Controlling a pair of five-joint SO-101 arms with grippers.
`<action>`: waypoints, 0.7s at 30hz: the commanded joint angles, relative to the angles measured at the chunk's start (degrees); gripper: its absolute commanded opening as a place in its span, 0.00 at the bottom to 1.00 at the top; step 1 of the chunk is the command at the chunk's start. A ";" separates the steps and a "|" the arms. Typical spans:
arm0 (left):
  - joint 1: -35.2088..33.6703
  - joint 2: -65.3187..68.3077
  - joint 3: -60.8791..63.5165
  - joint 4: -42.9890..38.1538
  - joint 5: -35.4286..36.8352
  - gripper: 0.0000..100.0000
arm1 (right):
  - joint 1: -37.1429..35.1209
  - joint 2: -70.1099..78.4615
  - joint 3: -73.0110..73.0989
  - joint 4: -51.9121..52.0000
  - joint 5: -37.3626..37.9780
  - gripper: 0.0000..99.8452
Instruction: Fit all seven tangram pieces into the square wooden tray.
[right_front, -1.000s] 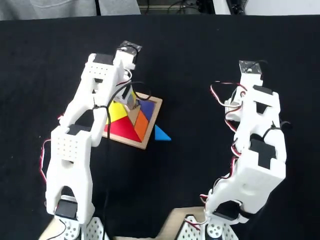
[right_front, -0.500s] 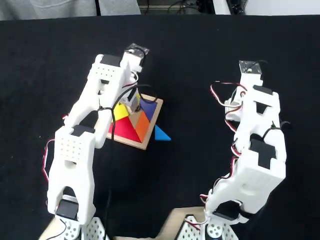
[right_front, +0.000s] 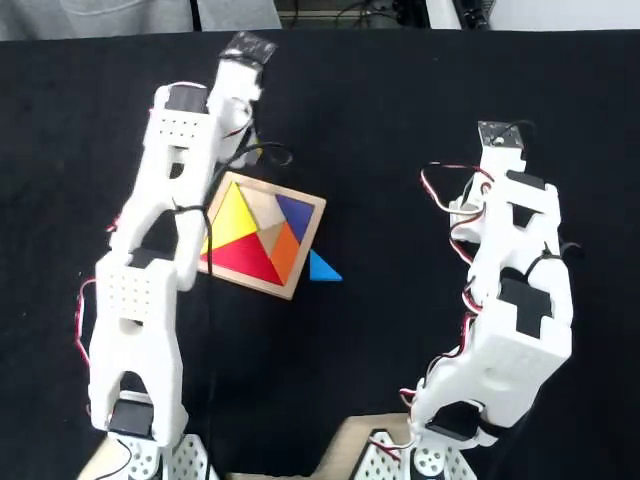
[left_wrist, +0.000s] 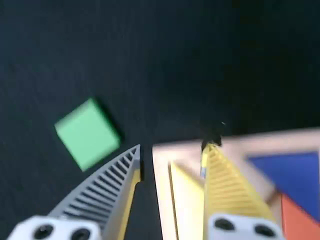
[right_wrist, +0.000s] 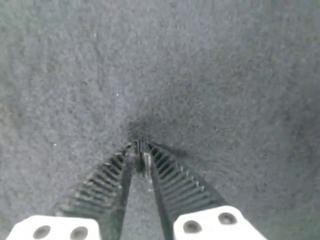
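The square wooden tray (right_front: 251, 283) lies left of centre on the black cloth and holds yellow (right_front: 234, 217), red (right_front: 243, 257), orange (right_front: 283, 247) and dark blue (right_front: 294, 213) pieces. A light blue triangle (right_front: 323, 267) rests on the cloth against the tray's right side. A green square (left_wrist: 87, 133) sits on the cloth just outside the tray corner (left_wrist: 180, 148). My left gripper (left_wrist: 172, 148) hovers open over that corner, holding nothing. My left arm (right_front: 185, 130) stretches past the tray's far-left side. My right gripper (right_wrist: 138, 147) is shut, tips down on bare cloth.
My right arm (right_front: 510, 230) stands folded at the right, well away from the tray. Black cloth covers the whole table (right_front: 400, 100). A pale board edge (right_front: 345, 440) shows at the front between the arm bases.
My left arm has swung up and to the left off the tray, uncovering the pieces inside. The right arm has not moved.
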 joint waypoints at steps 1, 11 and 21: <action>1.36 4.13 -4.62 -7.21 -0.70 0.20 | -1.67 -3.30 0.13 -1.41 0.35 0.01; -1.10 8.97 -4.70 1.58 -12.48 0.20 | -1.76 -3.21 0.13 -1.41 0.35 0.01; -3.47 8.88 -9.71 17.67 -16.97 0.16 | -1.76 -3.21 0.13 -1.41 0.35 0.01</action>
